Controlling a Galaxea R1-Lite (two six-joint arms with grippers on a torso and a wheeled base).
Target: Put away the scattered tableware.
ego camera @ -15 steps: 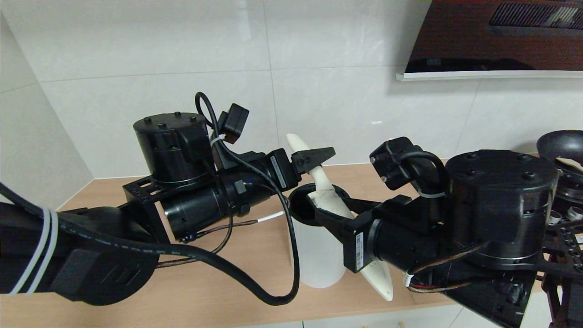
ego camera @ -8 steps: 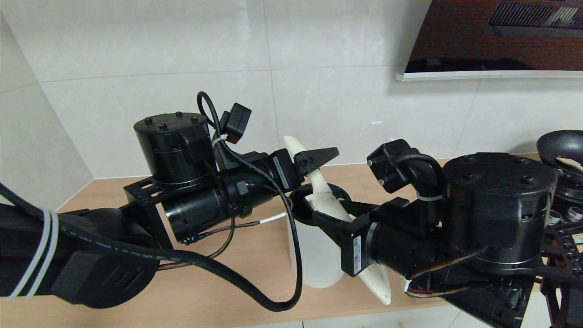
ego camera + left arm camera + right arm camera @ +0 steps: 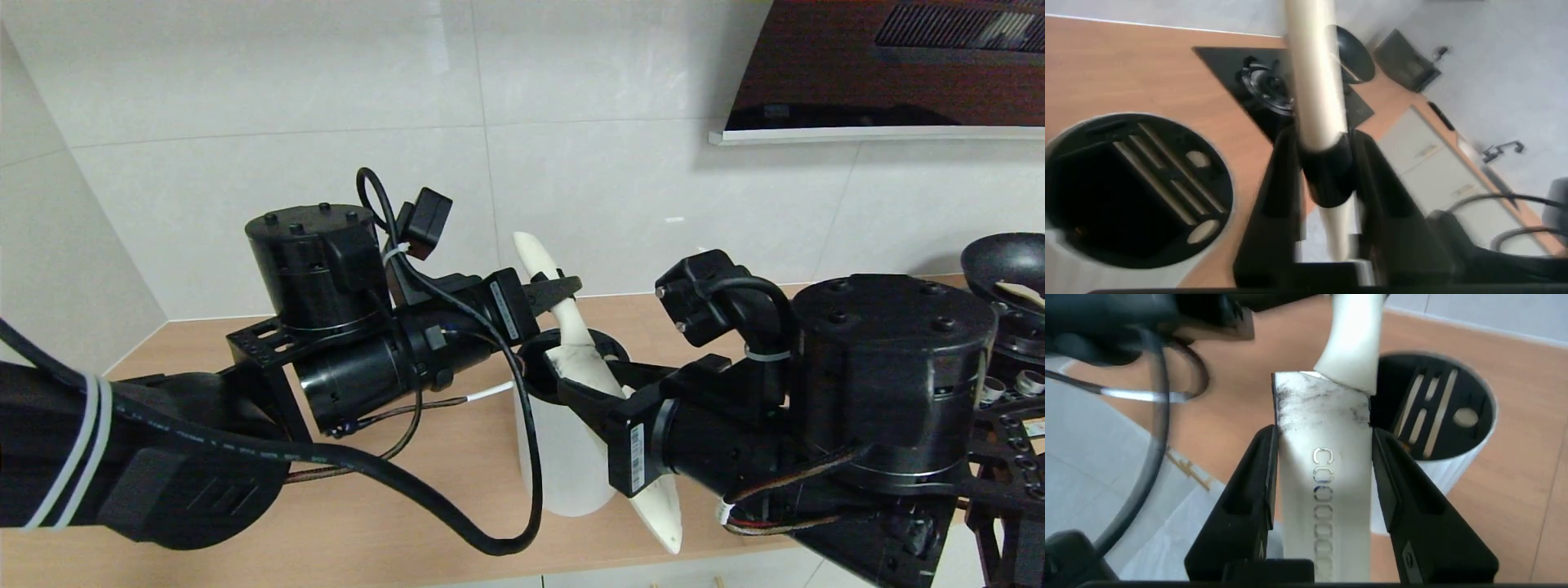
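Both grippers clamp the knife (image 3: 570, 331), left gripper (image 3: 562, 288) on its handle, right gripper (image 3: 584, 382) on its blade, slanting 11-to-5 o'clock above the holder (image 3: 565, 469); probably a handover, needing one release before slotting.

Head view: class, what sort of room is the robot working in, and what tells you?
Most likely a kitchen. A wooden countertop runs along a white tiled wall, a dark range hood is mounted to the robot's right, and a white knife is held near a slotted knife holder.
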